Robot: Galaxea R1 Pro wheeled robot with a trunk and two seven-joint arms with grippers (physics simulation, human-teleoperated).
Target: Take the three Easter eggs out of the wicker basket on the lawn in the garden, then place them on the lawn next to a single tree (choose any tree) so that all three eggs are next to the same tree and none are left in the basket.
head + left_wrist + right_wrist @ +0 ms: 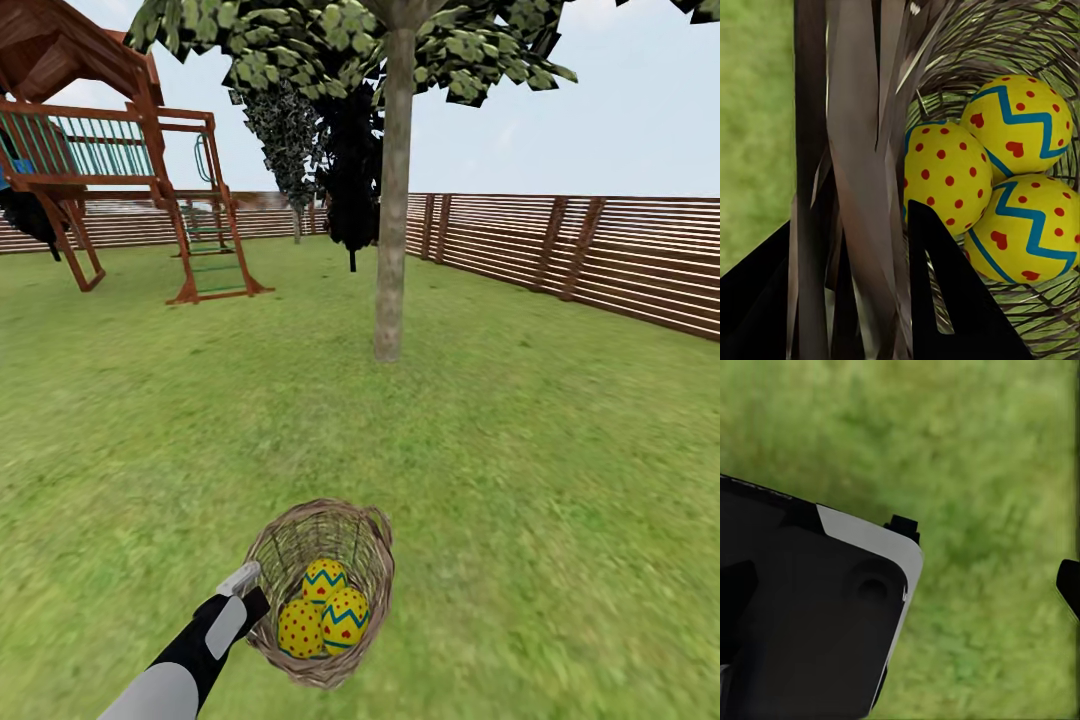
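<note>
While the wooden play set [130,170] stood far off at the left on the lawn [560,450], the left gripper [250,590] reached the left rim of the wicker basket [372,560]. In the left wrist view its dark fingers [945,300] straddled the basket wall [855,150], closed on the wicker. All 3 Easter eggs [325,608] lay touching inside the basket [960,157]. Beyond it rose the tree [392,200], well apart, with the slat fence [600,250] to the right. Whether the right gripper [1069,585], above grass, was wide or narrow could not be told.
</note>
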